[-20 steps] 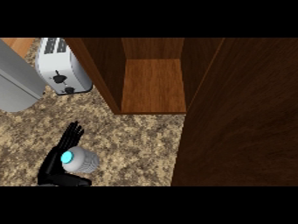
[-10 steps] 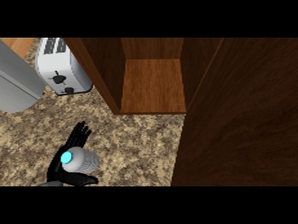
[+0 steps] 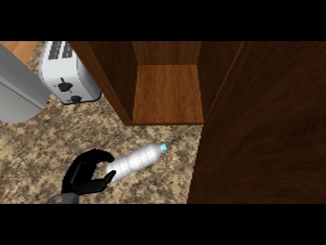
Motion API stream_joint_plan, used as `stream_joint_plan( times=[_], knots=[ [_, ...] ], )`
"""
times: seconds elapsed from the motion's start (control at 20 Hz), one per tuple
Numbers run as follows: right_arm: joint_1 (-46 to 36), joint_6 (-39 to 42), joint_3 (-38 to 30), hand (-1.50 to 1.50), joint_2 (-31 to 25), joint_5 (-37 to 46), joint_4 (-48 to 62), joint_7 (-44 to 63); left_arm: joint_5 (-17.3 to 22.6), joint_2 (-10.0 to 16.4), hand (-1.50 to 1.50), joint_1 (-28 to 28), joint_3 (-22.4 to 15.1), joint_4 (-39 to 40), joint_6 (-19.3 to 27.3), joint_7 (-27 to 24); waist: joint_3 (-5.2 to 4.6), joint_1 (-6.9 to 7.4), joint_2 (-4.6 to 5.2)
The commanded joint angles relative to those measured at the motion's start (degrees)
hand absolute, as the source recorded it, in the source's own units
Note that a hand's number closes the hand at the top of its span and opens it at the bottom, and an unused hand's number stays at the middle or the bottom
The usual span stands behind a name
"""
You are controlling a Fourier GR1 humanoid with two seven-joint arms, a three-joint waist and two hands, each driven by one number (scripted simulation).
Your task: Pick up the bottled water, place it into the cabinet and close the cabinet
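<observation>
The left hand (image 3: 86, 173) is low at the view's left, its fingers and thumb curled round the bottom end of the bottled water (image 3: 135, 161), which is tipped over so its blue cap (image 3: 164, 147) points up and right toward the cabinet (image 3: 167, 95). To the far left a grey appliance (image 3: 6, 83) stands on the speckled table (image 3: 24, 153), with a white toaster (image 3: 70, 76) just beside it. Next comes the open cabinet, its wooden shelf (image 3: 169, 93) bare, and at the right its tall door (image 3: 271, 124) stands swung out. The bottle looks light, with thin, smooth plastic walls that may give or slip, so I judge a hold round the middle steadier than one at the very end.
</observation>
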Motion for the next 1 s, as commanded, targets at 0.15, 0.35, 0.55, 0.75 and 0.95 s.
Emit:
stream_joint_plan(
  times=[0.15, 0.35, 0.55, 0.75, 0.95],
  knots=[
    [4.1, 1.02, -1.01, -1.5, -0.98, -3.36, -11.79, 5.05, -3.98, -0.97, 1.5, -1.56, -2.69, -2.48, 4.43, -9.09, -0.2, -0.2, -0.02],
    [3.5, 4.35, -7.95, -1.5, -1.66, -7.81, -7.65, 0.53, -1.41, -3.96, 1.5, -6.61, 1.65, 1.63, 12.65, -7.98, -0.18, -0.26, 0.23],
    [5.62, 4.8, -10.17, -1.5, -0.79, -6.59, -7.34, -1.03, 1.18, -5.33, 1.5, -11.64, 1.79, 6.46, 17.14, -8.3, -0.18, -0.49, 0.24],
    [9.05, 7.89, -16.79, -1.5, -1.8, -11.92, -7.97, -2.86, 5.02, -5.37, 1.5, -14.03, 1.77, 4.17, 12.68, -5.28, -0.09, -0.48, -0.03],
    [6.73, 9.7, -18.45, -1.5, -0.73, -12.77, -2.62, -5.19, 10.71, -5.4, 1.5, -17.6, -2.61, 1.16, 13.44, -1.88, -0.05, -0.07, -0.24]
  ],
)
